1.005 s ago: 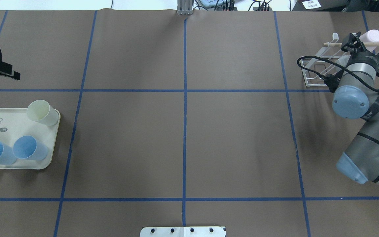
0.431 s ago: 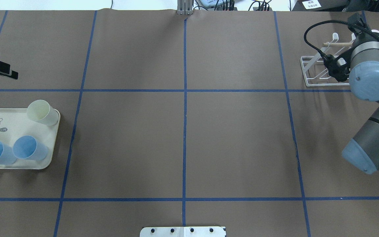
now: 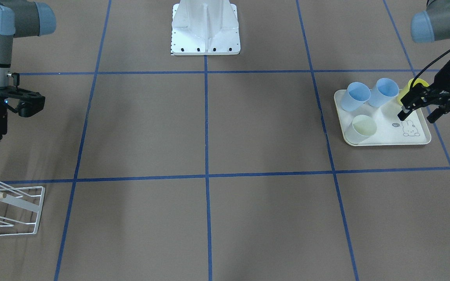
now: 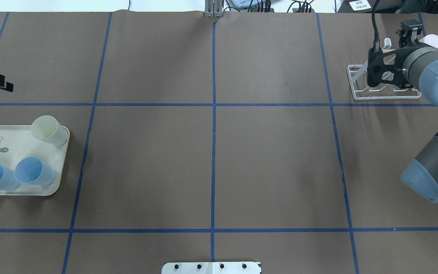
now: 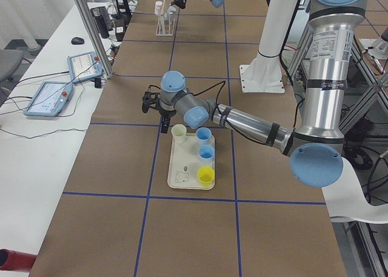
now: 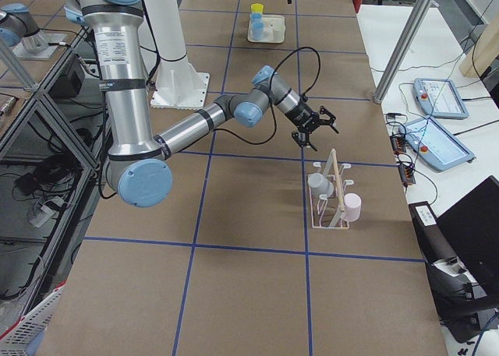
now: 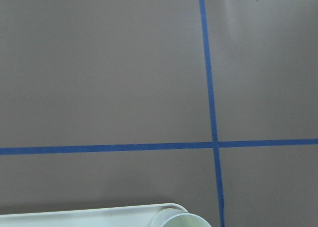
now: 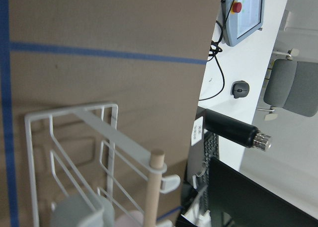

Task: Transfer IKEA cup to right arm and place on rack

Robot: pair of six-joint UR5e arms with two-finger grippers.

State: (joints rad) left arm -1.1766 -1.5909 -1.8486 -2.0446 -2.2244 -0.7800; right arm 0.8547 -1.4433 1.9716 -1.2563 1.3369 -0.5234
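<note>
Several IKEA cups stand on the cream tray point(image 4: 17, 146): a pale cream cup point(image 4: 48, 129), two blue cups point(image 4: 34, 171) and a yellow cup point(image 3: 412, 88). My left gripper point(image 3: 416, 116) hangs open and empty just past the tray's far edge. The tray rim and the cream cup point(image 7: 184, 219) show at the bottom of the left wrist view. The white wire rack point(image 4: 386, 97) at the far right holds a pink cup point(image 4: 434, 39) and a grey cup point(image 6: 318, 185). My right gripper point(image 6: 316, 130) is open and empty, above the table beside the rack.
The robot's white base mount point(image 3: 205, 29) stands at the near middle. Blue tape lines point(image 4: 213, 104) split the brown table into squares. A side table beyond the rack carries pendants point(image 6: 440, 99) and cables.
The right arm's wrist has swung up and away from the pink cup, which stays on the rack. The left gripper has drifted a little further left in the overhead view.
</note>
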